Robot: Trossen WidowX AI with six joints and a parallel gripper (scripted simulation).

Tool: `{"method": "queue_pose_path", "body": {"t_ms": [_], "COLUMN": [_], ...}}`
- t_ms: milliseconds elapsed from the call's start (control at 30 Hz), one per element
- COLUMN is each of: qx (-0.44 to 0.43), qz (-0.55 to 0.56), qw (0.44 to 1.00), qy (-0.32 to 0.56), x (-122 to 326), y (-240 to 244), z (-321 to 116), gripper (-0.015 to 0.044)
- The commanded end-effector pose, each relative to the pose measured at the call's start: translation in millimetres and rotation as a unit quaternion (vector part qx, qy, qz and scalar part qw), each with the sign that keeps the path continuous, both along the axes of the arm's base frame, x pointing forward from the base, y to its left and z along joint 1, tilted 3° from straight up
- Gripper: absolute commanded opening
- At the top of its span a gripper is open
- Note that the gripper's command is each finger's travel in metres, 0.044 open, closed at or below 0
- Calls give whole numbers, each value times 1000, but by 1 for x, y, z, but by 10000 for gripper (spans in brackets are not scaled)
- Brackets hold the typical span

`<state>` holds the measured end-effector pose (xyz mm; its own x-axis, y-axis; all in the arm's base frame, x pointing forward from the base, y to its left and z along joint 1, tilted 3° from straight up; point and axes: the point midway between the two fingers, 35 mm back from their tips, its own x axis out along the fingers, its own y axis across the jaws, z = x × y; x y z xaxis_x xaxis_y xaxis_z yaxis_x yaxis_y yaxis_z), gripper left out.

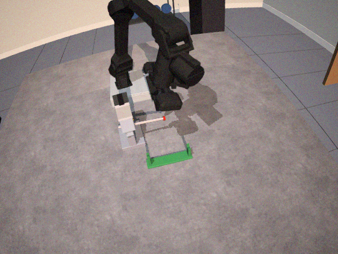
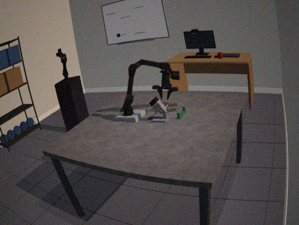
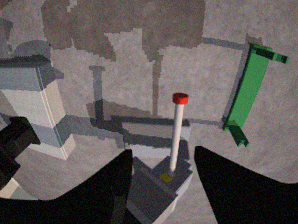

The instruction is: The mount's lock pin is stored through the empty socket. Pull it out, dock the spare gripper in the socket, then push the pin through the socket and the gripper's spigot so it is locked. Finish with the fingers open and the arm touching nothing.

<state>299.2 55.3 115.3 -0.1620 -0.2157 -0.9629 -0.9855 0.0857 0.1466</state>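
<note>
The lock pin [image 1: 148, 121] [image 3: 177, 135] is white with a red head. It runs into the side of the grey socket [image 1: 127, 125] [image 3: 184, 176]; a long length with the head sticks out, and a small tip shows on the far side in the top view. A pale block with a black end, apparently the spare gripper [image 1: 124, 112] [image 2: 158, 105] [image 3: 150, 195], sits tilted in the socket. How deep it sits is hidden. My gripper [image 2: 164, 98] [image 3: 163, 153] is open and empty, pointing down above the mount, with the pin's head below and beyond its fingertips in the wrist view.
A green bracket [image 1: 169, 159] [image 2: 181, 113] [image 3: 250, 87] with two uprights stands on the table beside the mount. The arm's pale base [image 1: 141, 91] [image 2: 127, 119] [image 3: 37, 107] is close on the mount's other side. The mount's foot plate [image 1: 125, 145] [image 2: 160, 121] lies on the table.
</note>
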Motion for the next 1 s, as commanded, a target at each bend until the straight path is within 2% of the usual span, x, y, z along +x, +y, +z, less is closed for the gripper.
{"method": "queue_pose_path", "body": {"t_ms": [0,200,967], "qx": [0,0,0], "qz": [0,0,0], "qw": [1000,1000,1000], "qy": [2,2,2], "x": [-1,-1,-1], "y": [-1,-1,-1], "z": [-2,-2,-2], "gripper": [279,436,440]}}
